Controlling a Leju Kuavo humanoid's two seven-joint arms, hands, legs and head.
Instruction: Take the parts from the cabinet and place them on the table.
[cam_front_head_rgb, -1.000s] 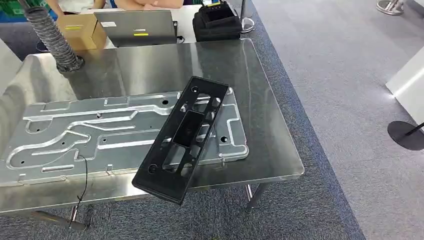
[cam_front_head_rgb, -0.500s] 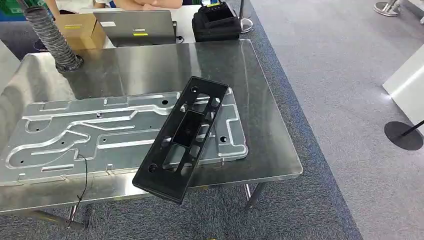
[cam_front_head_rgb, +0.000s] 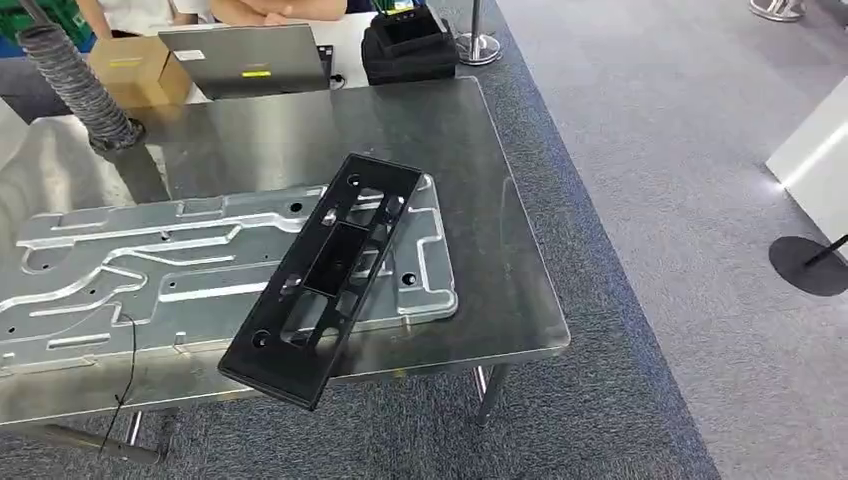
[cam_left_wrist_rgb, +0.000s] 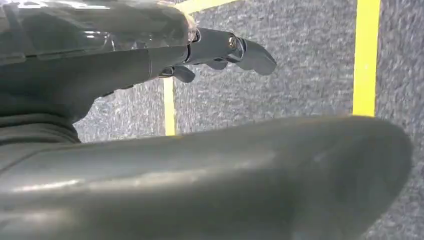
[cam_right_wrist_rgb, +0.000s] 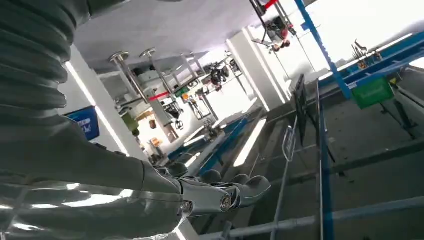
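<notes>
The black frame (cam_front_head_rgb: 325, 275) lies slantwise across the silver plate (cam_front_head_rgb: 150, 270), near end overhanging the surface (cam_front_head_rgb: 500, 200). Stiff, probably light; grip its long edges. Left hand (cam_left_wrist_rgb: 220, 50) and right hand (cam_right_wrist_rgb: 220, 192) hold nothing, fingers extended.

Left hand (cam_left_wrist_rgb: 220, 50): glossy grey cover behind, dark grey metallic fingers (cam_left_wrist_rgb: 255, 54) ahead with rounded tips, small round screw at base of finger. Thick smooth grey thumb (cam_left_wrist_rgb: 250, 175) beside, blurred. Right hand (cam_right_wrist_rgb: 220, 192): grey ribbed cover (cam_right_wrist_rgb: 30, 60) behind, shiny silver shell near wrist, dark rounded fingers (cam_right_wrist_rgb: 250, 186), round screw at base of finger.
</notes>
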